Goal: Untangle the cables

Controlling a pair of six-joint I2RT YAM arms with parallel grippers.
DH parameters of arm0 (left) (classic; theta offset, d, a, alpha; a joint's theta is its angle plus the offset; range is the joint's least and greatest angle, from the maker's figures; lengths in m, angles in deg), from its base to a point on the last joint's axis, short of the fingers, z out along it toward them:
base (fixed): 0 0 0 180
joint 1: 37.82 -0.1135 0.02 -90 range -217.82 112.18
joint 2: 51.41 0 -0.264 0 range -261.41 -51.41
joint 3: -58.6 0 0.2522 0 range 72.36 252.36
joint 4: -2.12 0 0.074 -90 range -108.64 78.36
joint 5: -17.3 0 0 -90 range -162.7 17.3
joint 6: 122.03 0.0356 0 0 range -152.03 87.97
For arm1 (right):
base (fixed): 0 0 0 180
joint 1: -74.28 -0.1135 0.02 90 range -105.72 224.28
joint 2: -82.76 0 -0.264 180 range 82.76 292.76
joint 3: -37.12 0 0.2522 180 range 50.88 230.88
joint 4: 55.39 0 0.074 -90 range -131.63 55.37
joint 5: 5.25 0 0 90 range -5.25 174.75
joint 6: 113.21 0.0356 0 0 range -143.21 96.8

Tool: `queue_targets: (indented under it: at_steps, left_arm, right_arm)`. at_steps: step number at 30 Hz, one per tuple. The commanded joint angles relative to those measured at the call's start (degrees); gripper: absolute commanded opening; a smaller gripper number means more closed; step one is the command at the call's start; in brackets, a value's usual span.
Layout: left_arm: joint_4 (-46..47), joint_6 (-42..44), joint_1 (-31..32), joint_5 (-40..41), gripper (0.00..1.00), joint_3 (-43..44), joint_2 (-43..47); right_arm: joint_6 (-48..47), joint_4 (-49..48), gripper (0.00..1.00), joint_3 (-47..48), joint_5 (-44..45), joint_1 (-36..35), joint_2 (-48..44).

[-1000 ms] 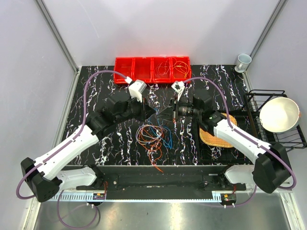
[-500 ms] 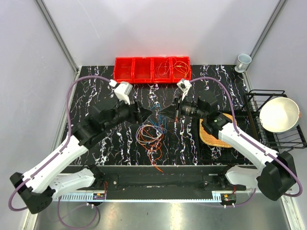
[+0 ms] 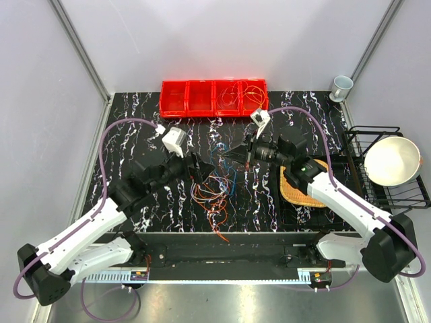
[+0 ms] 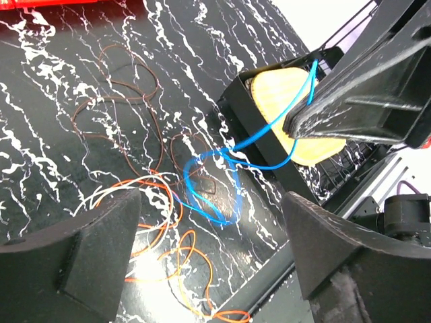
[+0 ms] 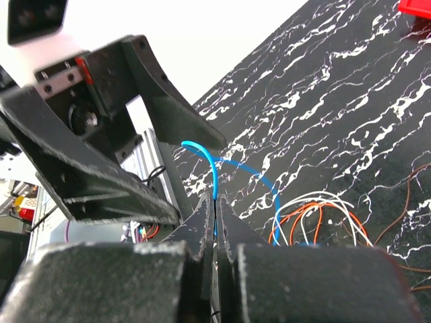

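Between right jaws, blue cable (image 5: 214, 182)

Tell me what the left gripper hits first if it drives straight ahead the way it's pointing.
Probably the blue cable. It runs down from the shut right gripper and loops on the table straight ahead of the open left gripper. Depth is unclear, but the table would come right after.

table (image 3: 145, 108): black marble | lying on it: cables (image 3: 214, 190); red bins (image 3: 214, 98)
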Motion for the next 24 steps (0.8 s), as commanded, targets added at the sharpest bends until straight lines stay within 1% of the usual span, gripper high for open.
queue_targets:
  at_steps: [1,3,5,11,19,24]
  left_arm:
    - [9.37,0.03,1.24,1.40,0.89,-1.61,0.30]
    - [10.60,0.03,1.68,2.28,0.89,-1.87,-0.32]
    - [11.30,0.29,2.56,5.44,0.86,-2.31,-0.76]
    - [14.38,1.78,4.50,8.60,0.85,-2.75,-2.16]
    - [14.21,3.98,6.26,14.05,0.84,-1.61,-5.24]
    - [15.35,4.07,7.92,15.38,0.83,-0.91,-7.61]
  right_arm:
    - [0.85,-0.93,0.00,3.44,1.23,-0.35,0.76]
    - [1.38,-1.19,0.00,3.71,1.32,-0.35,1.20]
    - [2.16,-1.28,0.00,4.23,1.67,-0.35,1.73]
    - [3.66,-1.54,0.00,5.47,0.88,-0.43,4.28]
    - [3.93,-2.07,0.00,5.55,0.71,-0.43,4.63]
    - [4.54,-2.60,0.00,5.55,0.53,-0.35,5.16]
